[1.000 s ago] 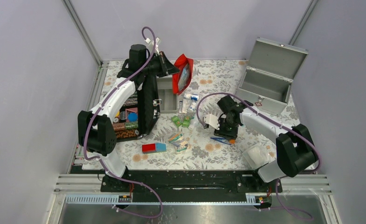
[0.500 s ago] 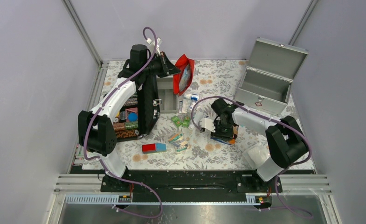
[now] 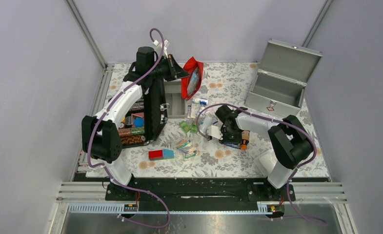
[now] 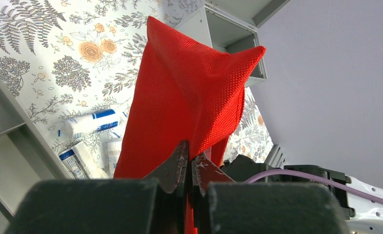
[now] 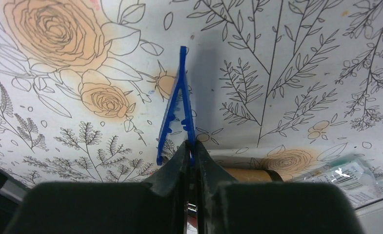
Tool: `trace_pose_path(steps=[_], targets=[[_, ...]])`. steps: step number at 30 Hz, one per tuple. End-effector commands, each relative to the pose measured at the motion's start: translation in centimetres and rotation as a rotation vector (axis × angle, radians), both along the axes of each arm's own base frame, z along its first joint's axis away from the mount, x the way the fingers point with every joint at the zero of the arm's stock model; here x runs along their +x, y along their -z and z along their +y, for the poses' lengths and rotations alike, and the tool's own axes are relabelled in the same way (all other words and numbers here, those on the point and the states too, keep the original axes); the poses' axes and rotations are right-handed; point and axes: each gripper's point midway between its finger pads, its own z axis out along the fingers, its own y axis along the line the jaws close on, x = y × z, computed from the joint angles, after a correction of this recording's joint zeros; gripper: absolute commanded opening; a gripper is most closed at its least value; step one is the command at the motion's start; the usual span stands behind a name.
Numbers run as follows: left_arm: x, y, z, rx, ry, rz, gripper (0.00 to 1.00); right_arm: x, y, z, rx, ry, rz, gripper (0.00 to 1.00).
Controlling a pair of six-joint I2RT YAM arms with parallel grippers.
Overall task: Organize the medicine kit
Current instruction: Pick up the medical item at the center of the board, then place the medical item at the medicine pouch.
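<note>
right gripper [image 5: 191, 146] nipping blue tweezers [image 5: 177, 114] by one end, left gripper [image 4: 188, 161] clamping red pouch [image 4: 179, 92]; so slight a hold may let the tweezers twist free.

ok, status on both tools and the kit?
Left tool shut on red pouch, held aloft. Right tool shut on blue tweezers. Medicine kit open, lid up. Amber bottle beside right tool.

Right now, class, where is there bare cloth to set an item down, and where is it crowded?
Bare cloth lies between the red pouch and the medicine kit, and along the near edge right of the red-blue box. The middle, around the green packets, is crowded.
</note>
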Motion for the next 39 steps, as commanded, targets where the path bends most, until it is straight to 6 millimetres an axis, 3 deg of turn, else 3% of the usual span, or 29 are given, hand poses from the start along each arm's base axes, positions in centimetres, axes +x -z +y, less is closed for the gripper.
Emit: trace_pose_path(steps=[1,2,5,13,16,21,27,32,39], targets=[[-0.4,-3.5,0.4,-0.014,-0.012,-0.111,0.0,0.5,-0.6,1.3,0.033,0.027,-0.011,0.04],[-0.3,-3.4,0.4,-0.014,-0.011,-0.11,0.0,0.7,-1.4,1.7,0.051,0.03,-0.023,0.0],[0.1,-3.4,0.5,-0.012,-0.014,-0.107,0.0,1.4,-4.5,3.0,0.124,0.059,-0.059,0.0],[2.0,-2.9,0.8,-0.007,-0.063,-0.093,0.0,3.5,-16.6,7.7,0.575,0.223,-0.233,0.0],[2.5,-2.1,0.8,-0.018,-0.087,-0.06,0.0,5.7,-21.7,10.0,0.77,0.315,-0.328,0.0],[2.8,-1.1,0.7,-0.044,-0.106,-0.007,0.0,10.2,-28.0,13.9,1.05,0.567,-0.369,0.0],[3.1,-0.8,1.0,-0.056,-0.153,0.041,0.0,14.3,-29.7,17.6,1.143,0.919,-0.192,0.0],[2.9,-0.6,1.2,-0.047,-0.168,0.051,0.0,14.4,-30.3,21.2,1.209,0.859,-0.001,0.0],[2.5,-1.2,0.8,-0.061,-0.142,0.03,0.0,15.6,-29.6,22.4,1.24,0.9,0.094,0.0]])
